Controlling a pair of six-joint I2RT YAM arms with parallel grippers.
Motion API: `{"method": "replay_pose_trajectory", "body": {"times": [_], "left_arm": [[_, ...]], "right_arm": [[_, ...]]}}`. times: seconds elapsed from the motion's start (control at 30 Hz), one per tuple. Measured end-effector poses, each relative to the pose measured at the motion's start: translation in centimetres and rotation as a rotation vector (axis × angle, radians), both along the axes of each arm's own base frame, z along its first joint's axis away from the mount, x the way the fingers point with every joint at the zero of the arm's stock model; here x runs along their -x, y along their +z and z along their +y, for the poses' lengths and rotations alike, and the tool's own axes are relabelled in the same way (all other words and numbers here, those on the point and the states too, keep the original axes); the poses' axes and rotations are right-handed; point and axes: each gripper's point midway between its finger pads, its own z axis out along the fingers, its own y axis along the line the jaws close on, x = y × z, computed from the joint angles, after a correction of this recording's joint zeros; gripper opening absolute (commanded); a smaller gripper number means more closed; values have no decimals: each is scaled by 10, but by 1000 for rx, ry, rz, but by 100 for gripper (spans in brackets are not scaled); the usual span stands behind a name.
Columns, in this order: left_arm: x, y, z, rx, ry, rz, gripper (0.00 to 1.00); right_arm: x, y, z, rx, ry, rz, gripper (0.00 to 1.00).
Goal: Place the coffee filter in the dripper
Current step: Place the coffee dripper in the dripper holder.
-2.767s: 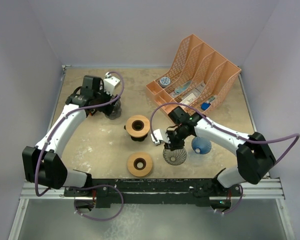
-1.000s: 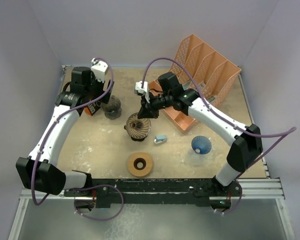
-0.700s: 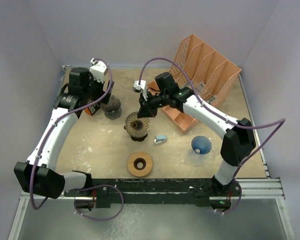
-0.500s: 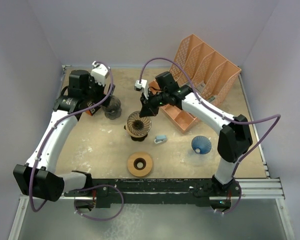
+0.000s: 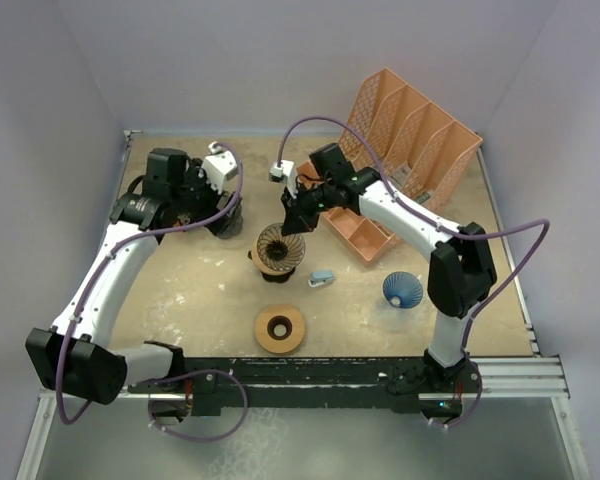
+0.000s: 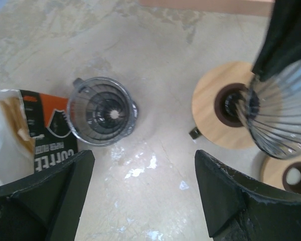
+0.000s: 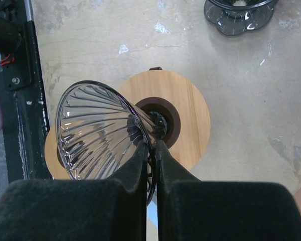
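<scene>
A clear ribbed glass dripper (image 5: 277,248) hangs tilted over a round wooden stand (image 7: 185,115). My right gripper (image 7: 153,143) is shut on its rim. A smaller dark grey dripper (image 6: 103,110) stands upright on the table at the back left. Next to it lies an orange-and-black coffee filter pack (image 6: 45,138), with white filter paper (image 6: 5,143) showing in its open end. My left gripper (image 6: 145,173) hovers open above the table just beside that grey dripper and holds nothing. The top view hides the pack under the left gripper (image 5: 212,205).
A second wooden ring (image 5: 280,328) lies near the front edge. A blue cone dripper (image 5: 402,290) and a small blue-white object (image 5: 322,278) sit to the right. An orange file organiser (image 5: 410,135) with small items fills the back right corner.
My left gripper has risen a little, still near the grey dripper. The right gripper keeps hold of the clear dripper over the wooden stand after lifting it and carrying it there.
</scene>
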Motion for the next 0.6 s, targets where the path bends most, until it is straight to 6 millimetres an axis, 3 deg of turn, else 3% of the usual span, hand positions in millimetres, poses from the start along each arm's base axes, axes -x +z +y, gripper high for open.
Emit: {"method": "replay_pose_trajectory", "body": {"times": [0.3, 0.6], "left_arm": [[42, -7, -19, -60, -209, 44, 78], [87, -19, -51, -186, -496, 57, 76]], "right_arm": [[-6, -10, 4, 18, -1, 24, 0], [-11, -10, 8, 26, 1, 35, 11]]}}
